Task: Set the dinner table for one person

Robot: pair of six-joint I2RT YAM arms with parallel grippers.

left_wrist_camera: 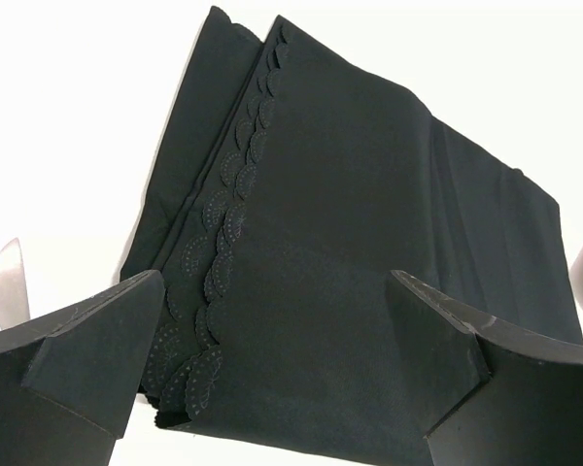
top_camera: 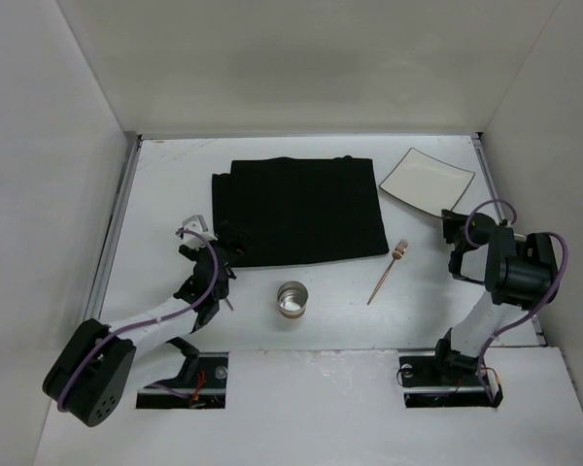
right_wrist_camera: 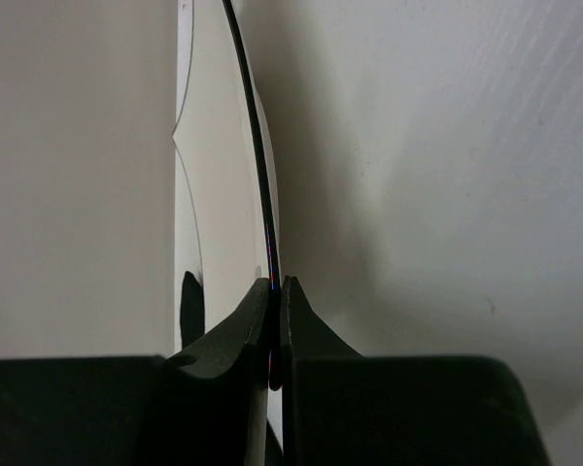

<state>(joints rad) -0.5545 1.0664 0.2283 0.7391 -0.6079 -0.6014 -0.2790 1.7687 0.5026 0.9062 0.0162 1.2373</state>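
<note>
The white dinner table [top_camera: 165, 184] carries a folded black cloth mat [top_camera: 299, 214] in its middle. My left gripper [top_camera: 212, 254] is open at the mat's near left corner. In the left wrist view the mat [left_wrist_camera: 350, 243] with its scalloped edge lies between and beyond the spread fingers of the left gripper [left_wrist_camera: 277, 364]. A glossy white square plate [top_camera: 428, 177] sits at the far right. My right gripper [top_camera: 451, 221] is shut on its near rim. In the right wrist view the right gripper [right_wrist_camera: 277, 291] pinches the plate [right_wrist_camera: 219, 194], seen edge-on.
A copper fork [top_camera: 387, 272] lies right of the mat's near edge. A small round metal cup [top_camera: 292, 300] stands near the front middle. A grey metal utensil [top_camera: 196, 221] lies left of the mat. Metal rails [top_camera: 117, 223] run along the sides.
</note>
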